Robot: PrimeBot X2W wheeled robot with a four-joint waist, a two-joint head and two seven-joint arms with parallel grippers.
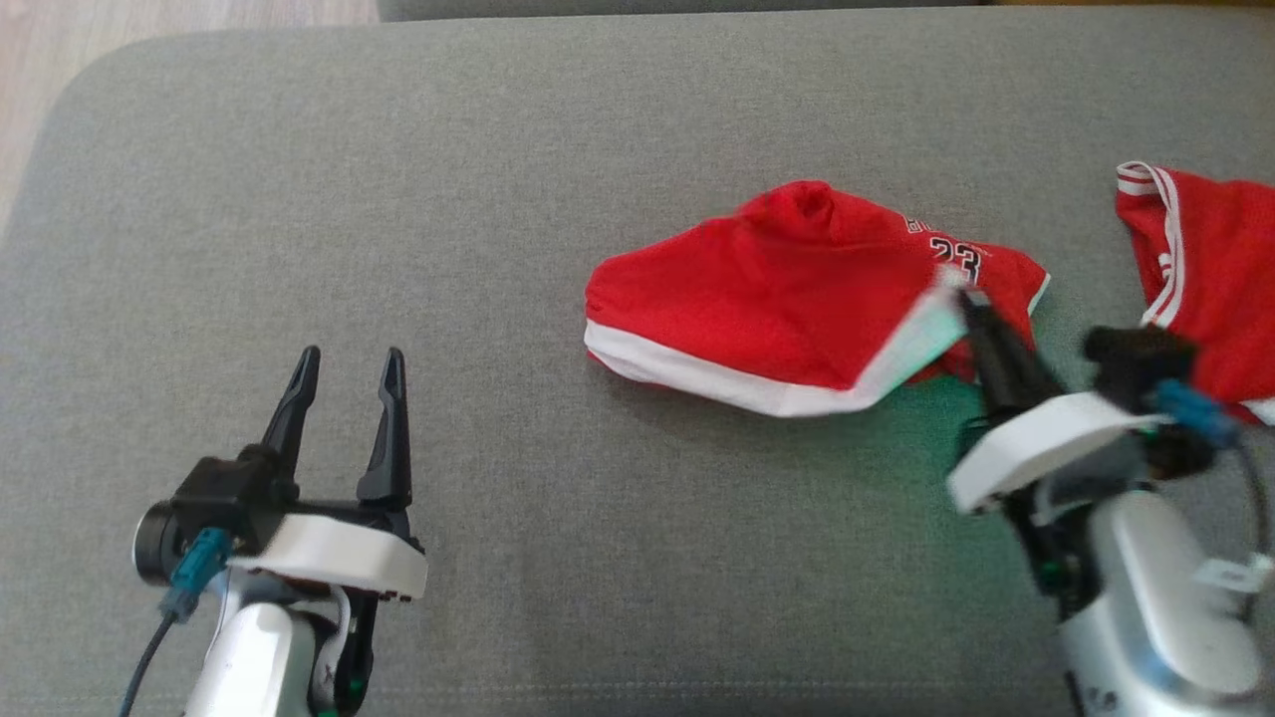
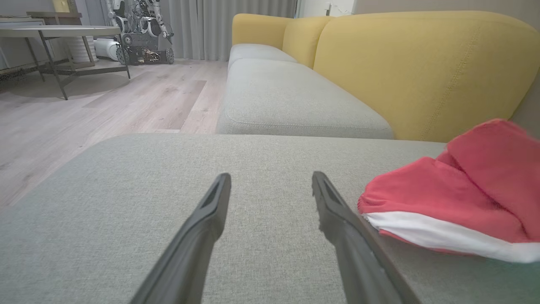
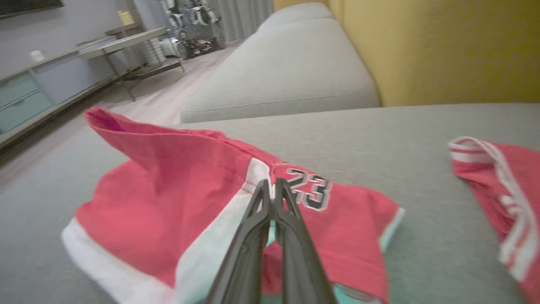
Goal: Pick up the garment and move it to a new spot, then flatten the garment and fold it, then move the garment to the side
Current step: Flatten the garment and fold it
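- Two red garments lie on the grey cushion [image 1: 398,199]: the shorts [image 1: 777,299], right of centre, and a second garment [image 1: 1210,289] with striped trim at the far right edge, apart from the shorts.
- Shorts: crumpled, with a wide white band along the near hem and the number 23 on the right side.
- Right gripper [image 1: 961,299]: fingers pressed together, pinching the white band of the shorts just beside the number. The band is lifted slightly at the pinch point.
- Left gripper [image 1: 349,378]: fingers spread wide, holding nothing. It sits over bare cushion at the near left, well apart from the shorts.
- Background, left wrist view: a yellow backrest [image 2: 422,71] stands behind the cushion. A wood floor [image 2: 105,105] and a table [image 2: 59,31] lie beyond.
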